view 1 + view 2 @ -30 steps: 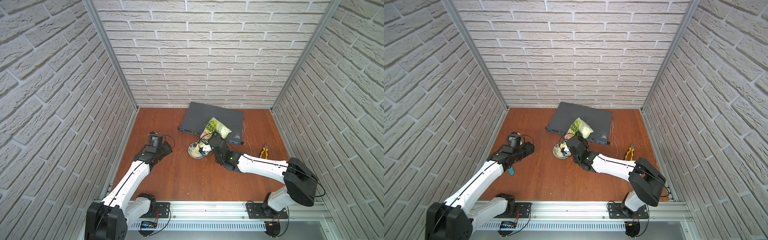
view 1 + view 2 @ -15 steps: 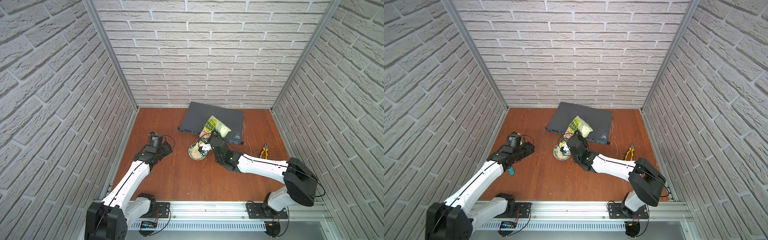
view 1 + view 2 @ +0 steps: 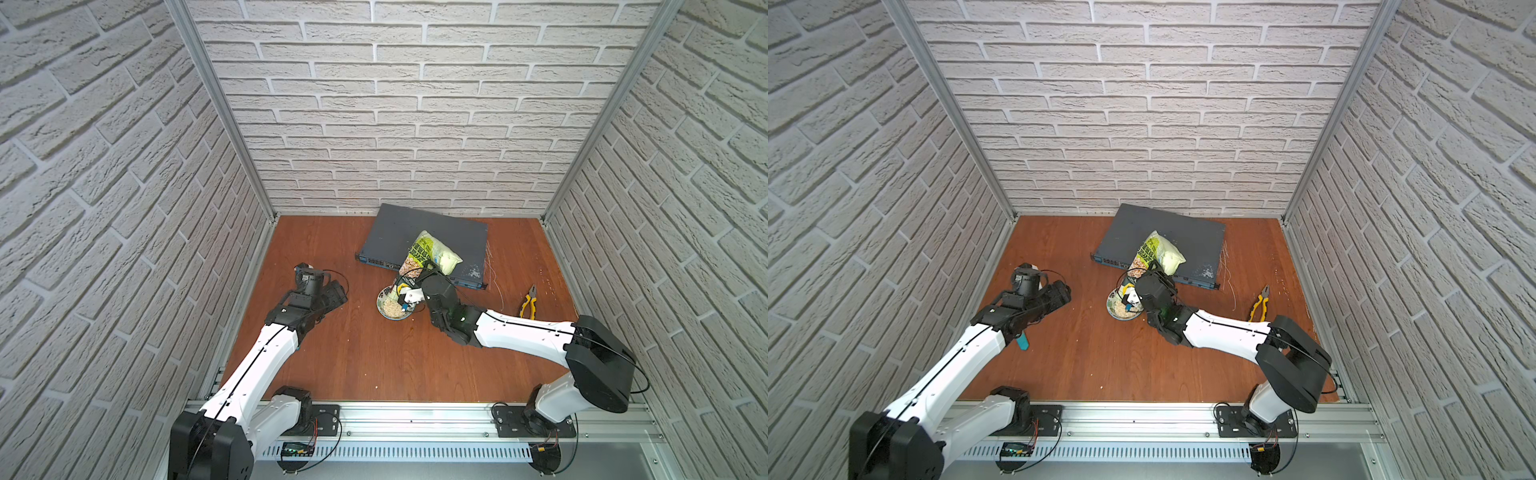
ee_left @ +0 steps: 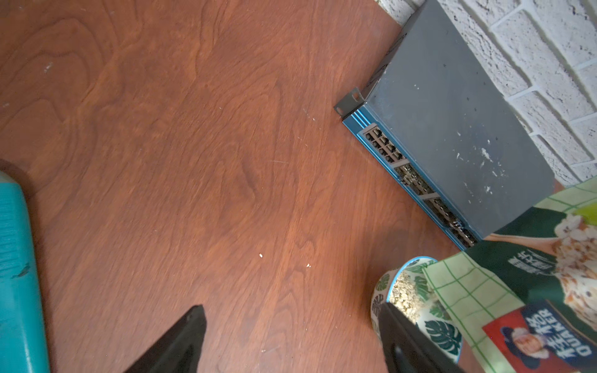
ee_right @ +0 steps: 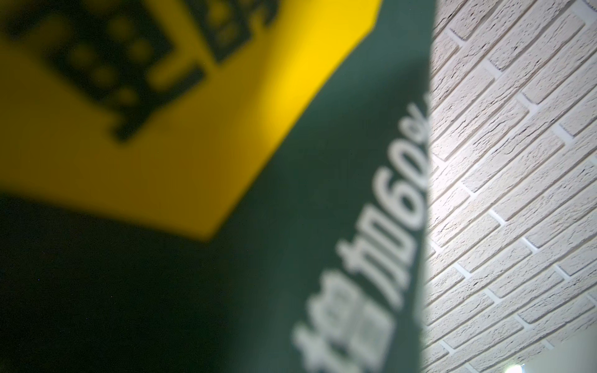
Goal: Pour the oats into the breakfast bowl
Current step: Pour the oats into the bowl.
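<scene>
2 arms work over the red-brown wooden bench [image 3: 374,365]. The light green plastic pouch [image 3: 432,253] is upended, its long axis leaning from the back wall down to its mouth over the small leaf-patterned white bowl [image 3: 380,305]. The right gripper [image 3: 407,293] is clamped on its lower part. Some pale beige oats [image 4: 405,294] lie in the bowl. The left gripper [image 4: 290,306] is spread wide, empty and well apart, so the right arm is nearer for the pour.
</scene>
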`<state>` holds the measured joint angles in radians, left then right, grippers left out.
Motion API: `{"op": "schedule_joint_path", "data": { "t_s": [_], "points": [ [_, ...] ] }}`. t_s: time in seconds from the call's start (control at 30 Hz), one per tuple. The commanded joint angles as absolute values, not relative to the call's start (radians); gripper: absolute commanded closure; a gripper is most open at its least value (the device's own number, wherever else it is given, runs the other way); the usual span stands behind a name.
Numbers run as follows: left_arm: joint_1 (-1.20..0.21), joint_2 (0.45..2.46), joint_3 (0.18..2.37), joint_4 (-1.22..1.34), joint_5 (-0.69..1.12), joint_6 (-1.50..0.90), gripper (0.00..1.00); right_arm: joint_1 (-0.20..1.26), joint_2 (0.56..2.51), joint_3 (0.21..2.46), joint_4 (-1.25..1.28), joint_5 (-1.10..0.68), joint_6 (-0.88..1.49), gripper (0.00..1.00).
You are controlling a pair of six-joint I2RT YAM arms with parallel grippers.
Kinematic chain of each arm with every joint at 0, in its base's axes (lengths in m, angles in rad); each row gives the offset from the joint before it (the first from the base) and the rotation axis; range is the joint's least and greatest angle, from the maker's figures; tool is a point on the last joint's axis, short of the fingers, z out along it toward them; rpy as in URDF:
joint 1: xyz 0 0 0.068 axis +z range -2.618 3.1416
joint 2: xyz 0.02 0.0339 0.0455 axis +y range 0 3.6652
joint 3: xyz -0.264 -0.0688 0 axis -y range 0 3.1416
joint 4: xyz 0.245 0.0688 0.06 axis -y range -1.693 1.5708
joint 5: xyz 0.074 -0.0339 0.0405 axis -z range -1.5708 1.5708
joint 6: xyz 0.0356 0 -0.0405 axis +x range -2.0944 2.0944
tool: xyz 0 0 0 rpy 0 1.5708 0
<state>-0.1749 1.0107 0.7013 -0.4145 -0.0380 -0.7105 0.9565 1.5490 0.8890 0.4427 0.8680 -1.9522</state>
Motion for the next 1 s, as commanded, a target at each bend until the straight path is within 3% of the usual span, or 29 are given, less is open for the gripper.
{"op": "schedule_joint_path", "data": {
  "t_s": [0.0,0.13,0.97],
  "points": [
    [-0.167,0.992,0.704,-0.419,-0.075,-0.718,0.08,0.962,1.476,0.9,0.645,0.911,-1.983,0.96],
    [-0.167,0.992,0.701,-0.421,-0.09,-0.732,0.02,0.962,1.473,0.897,0.657,0.912,-1.997,0.97],
    [-0.157,1.003,0.699,-0.426,-0.092,-0.739,0.02,0.986,1.509,0.871,0.759,0.89,-2.08,0.96]
  ]
}}
